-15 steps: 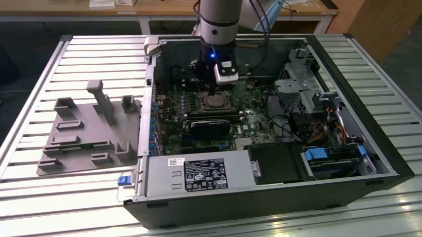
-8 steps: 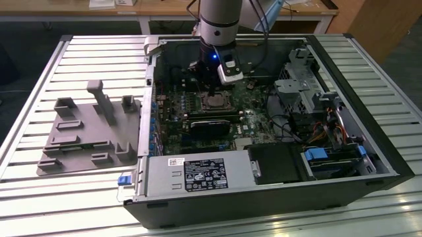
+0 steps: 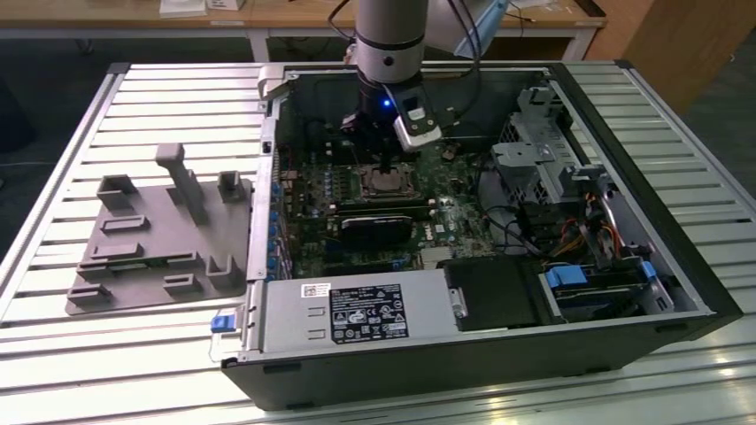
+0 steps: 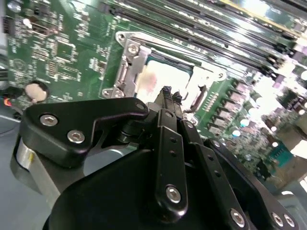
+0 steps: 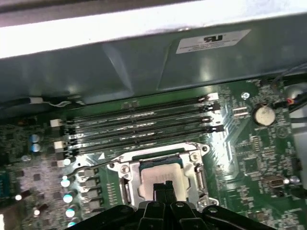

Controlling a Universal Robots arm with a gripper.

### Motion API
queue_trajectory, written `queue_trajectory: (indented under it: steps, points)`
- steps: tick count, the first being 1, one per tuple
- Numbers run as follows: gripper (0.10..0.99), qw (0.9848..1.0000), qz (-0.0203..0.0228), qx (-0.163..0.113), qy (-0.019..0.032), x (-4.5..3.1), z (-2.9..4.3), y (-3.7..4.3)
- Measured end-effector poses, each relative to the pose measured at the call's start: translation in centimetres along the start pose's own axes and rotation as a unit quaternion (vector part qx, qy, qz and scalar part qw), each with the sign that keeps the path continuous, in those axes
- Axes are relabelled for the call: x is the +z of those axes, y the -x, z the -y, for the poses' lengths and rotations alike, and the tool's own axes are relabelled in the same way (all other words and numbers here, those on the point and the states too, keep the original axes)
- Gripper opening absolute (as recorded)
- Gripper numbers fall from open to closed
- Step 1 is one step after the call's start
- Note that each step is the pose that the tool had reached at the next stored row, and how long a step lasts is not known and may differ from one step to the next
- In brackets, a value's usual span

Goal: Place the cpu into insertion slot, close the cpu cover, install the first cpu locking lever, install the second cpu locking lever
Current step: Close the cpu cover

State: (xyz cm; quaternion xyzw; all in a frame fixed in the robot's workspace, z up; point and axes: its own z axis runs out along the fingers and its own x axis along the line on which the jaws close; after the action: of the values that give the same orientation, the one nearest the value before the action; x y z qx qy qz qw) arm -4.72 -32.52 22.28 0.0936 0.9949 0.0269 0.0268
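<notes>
A robotics lab or workshop bench. The ribbed, silver-grey metal tabletop [image 3: 177,97] is built from long slotted rails, the sort used for bolting down rigs. On it lies a black desktop computer case [image 3: 473,363] with its side panel off, its green circuit board [image 3: 313,186] bare to view. Near the tabletop's edge at the exterior view's left sits a grey moulded fixture plate with upright posts and pockets [image 3: 142,266]. A silver tubular robot arm [image 3: 390,31] reaches down into the case. Beyond the tabletop's far edge stands a light wooden workbench on white legs [image 3: 307,16].
</notes>
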Motion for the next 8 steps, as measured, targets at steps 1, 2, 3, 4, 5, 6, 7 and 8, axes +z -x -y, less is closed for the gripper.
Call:
queue_trajectory:
  steps: [1,2,3,4,5,6,7,8]
  points:
    - [0.106,1.0,0.0024,0.0,-0.0005,0.01,0.01,-0.03]
    - [0.106,1.0,0.0029,0.0,-0.0008,0.01,0.01,-0.06]
    - [0.106,1.0,0.0031,0.0,-0.0012,0.01,0.02,-0.08]
    - [0.106,1.0,0.0033,0.0,-0.002,0.02,0.01,-0.07]
    - [0.106,1.0,0.0036,0.0,-0.0034,0.02,0.02,-0.07]
    - [0.106,1.0,0.0038,0.0,-0.0048,0.01,0.02,-0.08]
    - [0.106,1.0,0.0041,0.0,-0.0067,-0.02,0.02,-0.08]
    - [0.106,1.0,0.0043,0.0,-0.0081,-0.11,0.02,-0.07]
